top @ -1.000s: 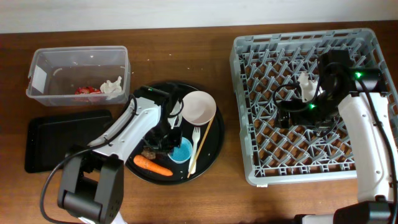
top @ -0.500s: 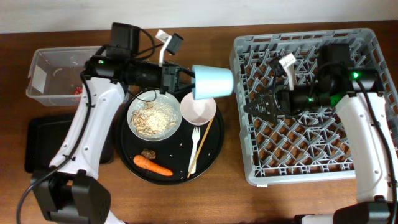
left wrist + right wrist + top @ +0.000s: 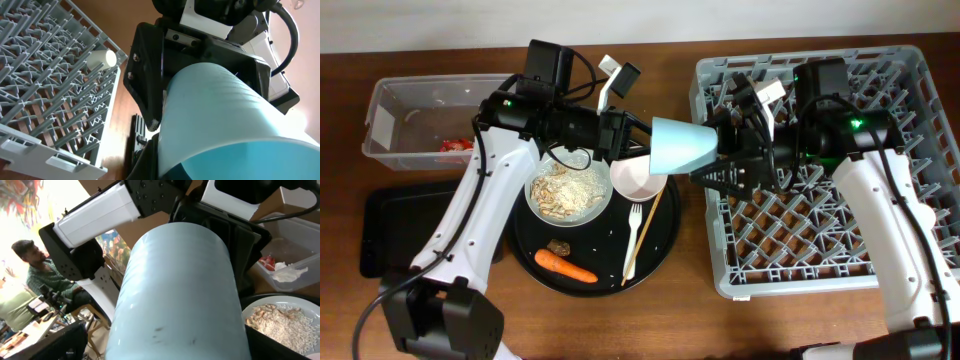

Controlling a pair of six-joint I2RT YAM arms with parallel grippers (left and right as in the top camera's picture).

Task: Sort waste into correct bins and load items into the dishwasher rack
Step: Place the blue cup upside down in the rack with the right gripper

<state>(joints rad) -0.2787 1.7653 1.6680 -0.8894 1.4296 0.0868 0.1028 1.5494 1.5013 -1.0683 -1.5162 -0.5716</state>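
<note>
A: Entry one, small light-blue cup (image 3: 682,147): where is it being carried?

B: It is being held on its side in the air, directly between the left claw (image 3: 625,135) and the right claw (image 3: 720,162). The rim is being pointed at the left claw, the base at the right.

A: Claw states?

B: Left claw: being pressed shut on the cup's rim end. Right claw: fingers are being shown on either side of the base end; they are not gripping yet.

A: Below the left claw?

B: Being listed on the round black tray (image 3: 665,240):
- pale grey plate-bowl (image 3: 529,190) with beige scraps (image 3: 570,190)
- pink bowl (image 3: 635,180)
- white fork (image 3: 634,225)
- chopstick (image 3: 645,235)
- carrot (image 3: 565,265)
- brown lump (image 3: 559,245)

A: By the right claw?

B: The dishwasher rack (image 3: 910,270) is being recorded beneath and behind it on the bench (image 3: 720,330), with a white cup (image 3: 102,59) among its pegs. The clear tub (image 3: 380,120) is being noted well apart, beyond the left claw.
</note>
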